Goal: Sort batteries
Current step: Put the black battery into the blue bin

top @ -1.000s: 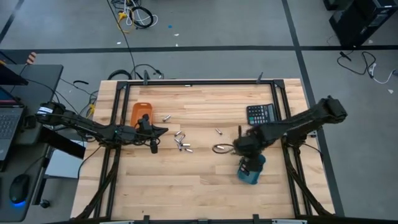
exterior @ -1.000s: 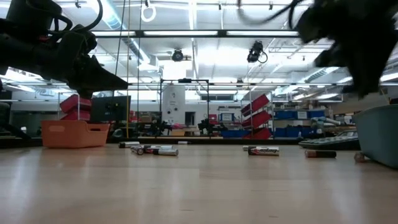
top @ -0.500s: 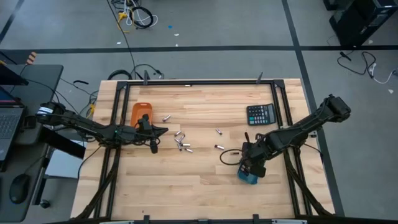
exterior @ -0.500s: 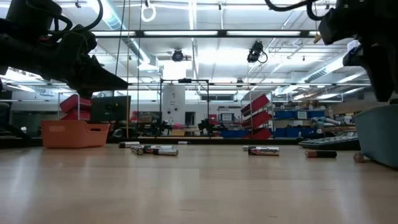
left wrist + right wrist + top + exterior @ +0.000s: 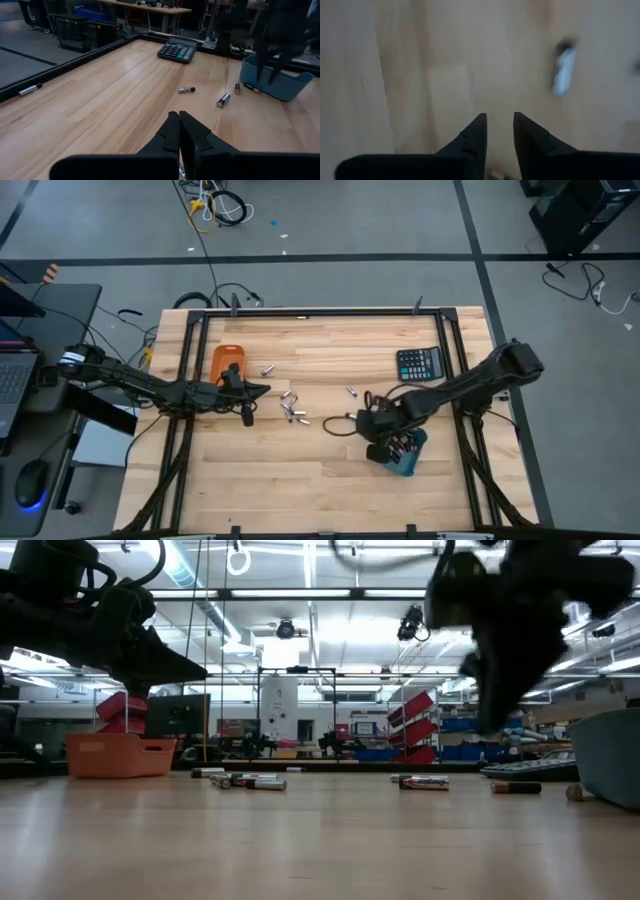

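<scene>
Several small batteries lie on their sides on the wooden table: one (image 5: 268, 369) by the orange tray (image 5: 227, 360), a cluster (image 5: 292, 411) near the middle, one (image 5: 351, 391) farther right. My left gripper (image 5: 262, 389) hovers shut beside the orange tray, above the table in the low view (image 5: 170, 665). My right gripper (image 5: 366, 423) points steeply down over bare wood, left of the blue tray (image 5: 407, 456). In its wrist view it (image 5: 499, 120) is open with nothing between the fingers, and a blurred battery (image 5: 564, 67) lies ahead.
A black calculator (image 5: 420, 363) lies at the far right of the table. A black frame rail (image 5: 300, 313) borders the table's far edge. Between the battery cluster and the blue tray there is a loose battery. The left wrist view shows more batteries (image 5: 223, 100) near the blue tray (image 5: 275, 80).
My right gripper first went toward the table's near edge to stand over the blue tray. It then swung toward the table's left, came lower and tipped more steeply down over the bare wood. The left arm has kept still.
</scene>
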Robot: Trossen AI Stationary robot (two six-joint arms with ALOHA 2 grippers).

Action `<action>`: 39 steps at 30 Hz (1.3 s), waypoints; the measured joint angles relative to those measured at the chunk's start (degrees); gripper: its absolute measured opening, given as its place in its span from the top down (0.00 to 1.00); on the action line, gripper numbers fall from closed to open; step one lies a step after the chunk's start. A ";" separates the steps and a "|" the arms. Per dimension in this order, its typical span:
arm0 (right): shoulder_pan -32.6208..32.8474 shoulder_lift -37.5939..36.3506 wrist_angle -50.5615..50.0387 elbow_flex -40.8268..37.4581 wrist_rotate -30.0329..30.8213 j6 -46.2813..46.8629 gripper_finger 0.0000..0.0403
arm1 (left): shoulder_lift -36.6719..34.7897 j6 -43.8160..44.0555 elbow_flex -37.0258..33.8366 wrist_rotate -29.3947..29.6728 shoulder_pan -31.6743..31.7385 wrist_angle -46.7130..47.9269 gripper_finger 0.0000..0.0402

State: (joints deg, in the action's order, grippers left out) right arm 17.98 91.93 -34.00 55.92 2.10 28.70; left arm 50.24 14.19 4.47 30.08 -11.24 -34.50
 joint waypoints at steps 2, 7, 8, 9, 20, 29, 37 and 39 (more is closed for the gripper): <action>0.00 2.36 -0.81 -0.07 -4.40 -0.17 0.85 | 0.00 0.00 0.00 -0.01 -0.01 0.00 1.00; 0.79 4.29 -2.87 -0.07 -11.07 0.85 0.92 | 0.00 0.00 0.00 -0.04 -0.01 0.00 1.00; 1.19 4.28 -3.89 -0.07 -11.96 0.92 0.93 | 0.00 0.00 0.00 -0.04 0.00 0.02 1.00; 1.68 4.20 -4.91 -0.07 -12.90 0.84 0.94 | 0.00 0.00 0.00 -0.04 0.01 0.02 1.00; 5.63 2.13 -12.24 -0.05 -13.99 -0.27 0.98 | 0.00 -0.28 0.00 -0.28 0.01 0.09 1.00; 5.42 2.15 -12.15 -0.04 0.98 -14.23 0.89 | 0.00 -0.39 0.00 -0.19 -0.01 -0.04 1.00; 4.47 2.15 -12.50 -0.04 3.17 -17.56 0.79 | 0.00 -0.39 0.00 -0.12 0.00 -0.07 1.00; 4.46 2.17 -12.52 -0.07 3.13 -18.36 0.77 | 0.00 -0.39 0.00 -0.12 0.00 -0.07 1.00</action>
State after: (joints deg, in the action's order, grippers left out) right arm 22.44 94.11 -46.52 55.85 5.23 10.34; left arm 50.24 13.80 4.47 29.95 -11.23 -34.57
